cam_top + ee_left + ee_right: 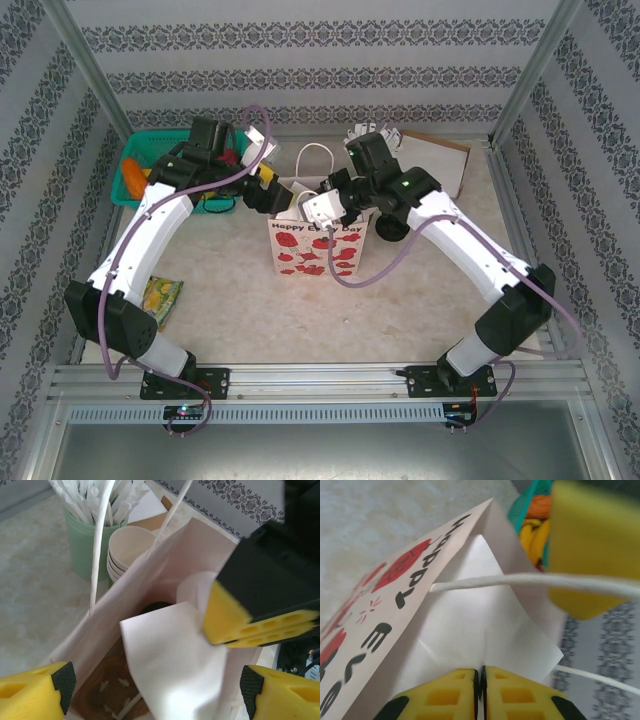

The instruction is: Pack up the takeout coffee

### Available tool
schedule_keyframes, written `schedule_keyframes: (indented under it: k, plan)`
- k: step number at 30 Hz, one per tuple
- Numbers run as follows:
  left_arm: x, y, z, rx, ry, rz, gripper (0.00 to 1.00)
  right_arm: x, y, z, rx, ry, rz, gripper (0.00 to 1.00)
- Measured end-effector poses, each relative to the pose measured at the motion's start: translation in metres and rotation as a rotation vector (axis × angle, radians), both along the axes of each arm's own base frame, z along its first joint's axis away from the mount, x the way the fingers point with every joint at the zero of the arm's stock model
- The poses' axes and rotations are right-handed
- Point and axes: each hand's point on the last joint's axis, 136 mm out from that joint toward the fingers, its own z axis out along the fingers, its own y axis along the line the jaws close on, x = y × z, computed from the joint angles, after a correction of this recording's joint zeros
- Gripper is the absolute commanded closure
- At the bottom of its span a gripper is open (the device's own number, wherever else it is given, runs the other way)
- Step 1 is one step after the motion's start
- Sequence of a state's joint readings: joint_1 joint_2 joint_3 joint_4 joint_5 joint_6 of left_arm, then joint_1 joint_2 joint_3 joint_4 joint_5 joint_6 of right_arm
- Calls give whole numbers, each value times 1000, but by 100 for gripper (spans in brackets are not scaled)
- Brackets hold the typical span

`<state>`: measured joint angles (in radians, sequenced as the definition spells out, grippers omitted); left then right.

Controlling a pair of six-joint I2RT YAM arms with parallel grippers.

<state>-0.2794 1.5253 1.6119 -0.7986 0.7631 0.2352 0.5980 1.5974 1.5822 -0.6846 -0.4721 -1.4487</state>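
The gift bag (315, 250), pale with red drawings, stands open in the middle of the table. A white paper sheet (170, 665) sticks up in its mouth. My right gripper (481, 677) is shut on that sheet's edge, and its yellow fingers (250, 617) show at the bag's rim. My left gripper (157, 682) hovers open over the bag's mouth, its fingers (35, 695) straddling the sheet without touching it. The takeout coffee is hidden. A dark rounded edge (157, 606) shows deep in the bag behind the sheet, too little to name.
A green cup of wrapped straws (92, 535) and stacked lidless paper cups (127, 547) stand just behind the bag. A teal basket (150, 170) of produce sits at the back left. A yellow packet (160, 298) lies front left, and a brown board (440, 160) back right.
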Motion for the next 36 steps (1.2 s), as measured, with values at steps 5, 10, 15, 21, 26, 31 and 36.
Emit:
schedule_keyframes:
  k: [5,10,15,21,26,31,36]
  plan:
    - [2,11,-10,2,38,121,6,-1,5,-32,-42,118,16,61]
    - [10,26,-12,19,54,267,2,2,5,-15,-5,118,8,44]
    - [18,52,-13,66,43,449,0,2,-8,9,18,62,-18,15]
    - [13,57,-16,49,63,496,0,-7,-25,43,51,-61,-57,10]
    - [11,62,-25,49,99,542,0,-2,-41,51,70,-142,-155,2]
    - [8,110,-1,45,22,821,0,28,-66,59,134,-165,-434,2]
    - [-7,161,4,24,-16,1135,0,53,-100,82,342,-147,-772,2]
